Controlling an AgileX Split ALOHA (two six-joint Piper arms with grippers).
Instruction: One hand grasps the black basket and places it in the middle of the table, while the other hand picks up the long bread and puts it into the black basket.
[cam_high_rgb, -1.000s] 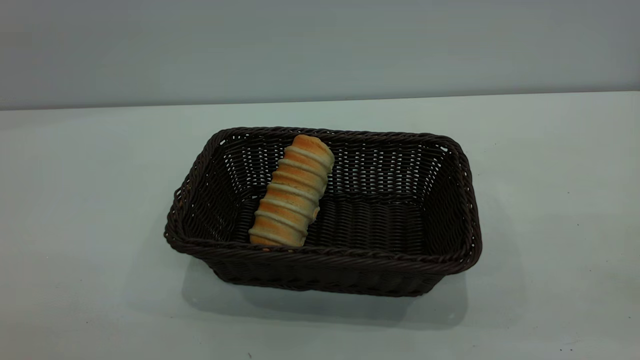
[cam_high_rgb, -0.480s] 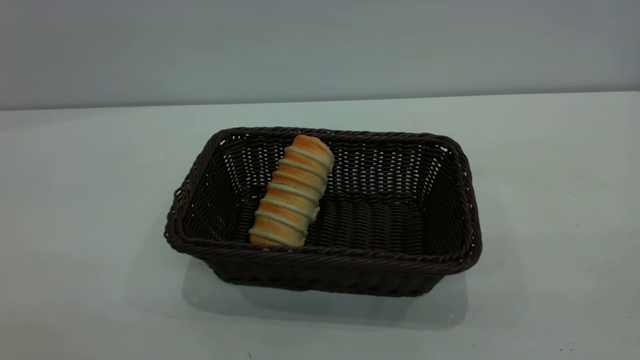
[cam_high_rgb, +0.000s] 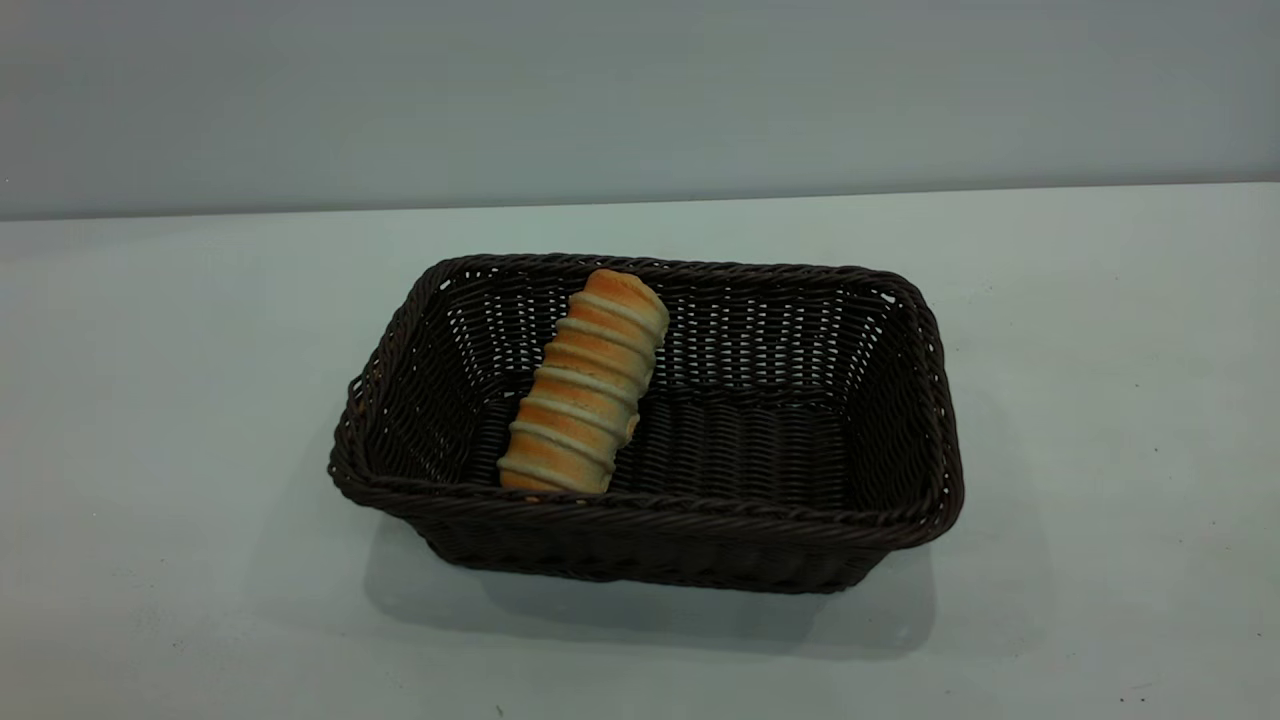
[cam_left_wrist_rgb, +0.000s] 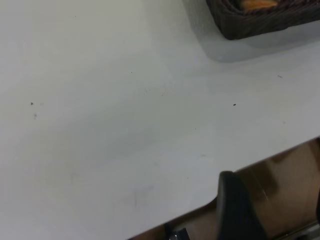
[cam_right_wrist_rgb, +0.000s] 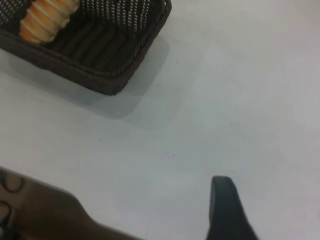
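Observation:
The black basket (cam_high_rgb: 900, 420) stands in the middle of the table (cam_high_rgb: 160, 400). The long bread (cam_high_rgb: 585, 385) lies inside it at the left, its far end leaning on the back wall. Neither gripper shows in the exterior view. The left gripper (cam_left_wrist_rgb: 275, 200) hangs open and empty over the table's edge, far from the basket (cam_left_wrist_rgb: 260, 22); one finger (cam_left_wrist_rgb: 235, 205) shows plainly. The right gripper (cam_right_wrist_rgb: 272, 200) is open and empty above bare table, apart from the basket (cam_right_wrist_rgb: 115, 55) and bread (cam_right_wrist_rgb: 47, 17); only one finger (cam_right_wrist_rgb: 224, 207) shows.
A plain grey wall (cam_high_rgb: 640, 90) stands behind the table. The table's edge (cam_left_wrist_rgb: 200, 210) runs close to the left gripper, with brown floor beyond it. The table's edge also shows in the right wrist view (cam_right_wrist_rgb: 75, 200).

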